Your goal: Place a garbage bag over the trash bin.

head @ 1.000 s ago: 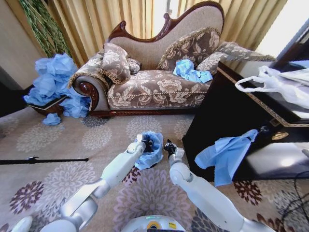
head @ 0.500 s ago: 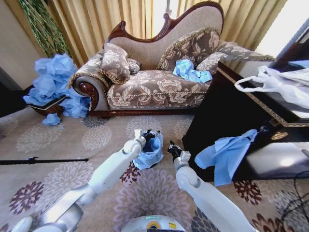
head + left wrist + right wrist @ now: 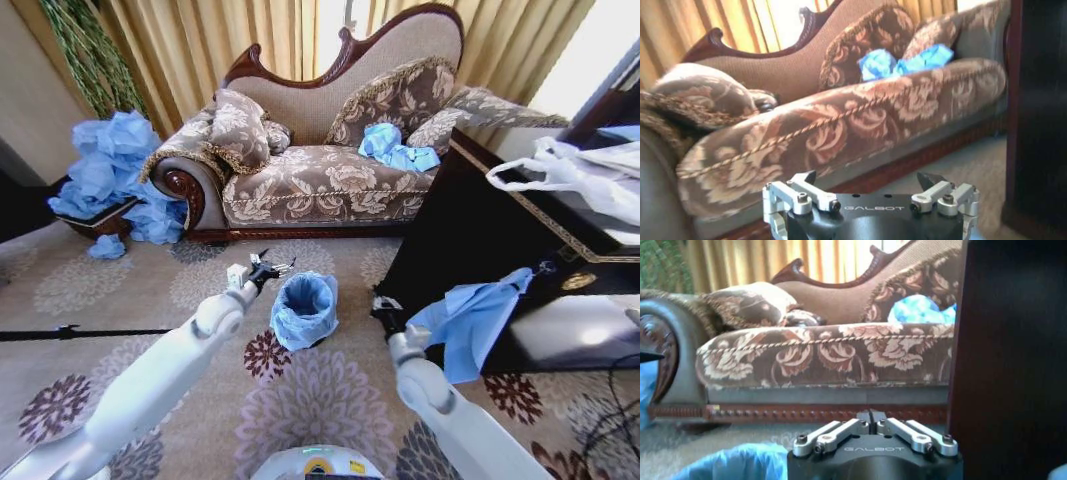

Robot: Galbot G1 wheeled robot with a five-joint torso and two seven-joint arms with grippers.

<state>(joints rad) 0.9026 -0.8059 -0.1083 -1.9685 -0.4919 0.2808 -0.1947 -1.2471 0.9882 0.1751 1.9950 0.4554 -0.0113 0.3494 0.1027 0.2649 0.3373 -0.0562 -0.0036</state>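
Though bag-lined (image 3: pixel 303 305), the trash bin (image 3: pixel 318 341) between both grippers' fingers (image 3: pixel 268 266), untouched.

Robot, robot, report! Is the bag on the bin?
Left gripper open, beside bin. Right gripper shut, empty. Garbage bag lines trash bin. Nothing in the way.

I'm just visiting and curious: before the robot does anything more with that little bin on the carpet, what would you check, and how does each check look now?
1. Garbage bag lines the trash bin, folded over its rim: ok.
2. Bin standing upright on the carpet: ok.
3. Left gripper off the bag, open, beside the bin: ok.
4. Right gripper off the bag, shut, on the bin's other side: ok.
5. Bag reaches the bin's bottom: cannot tell.
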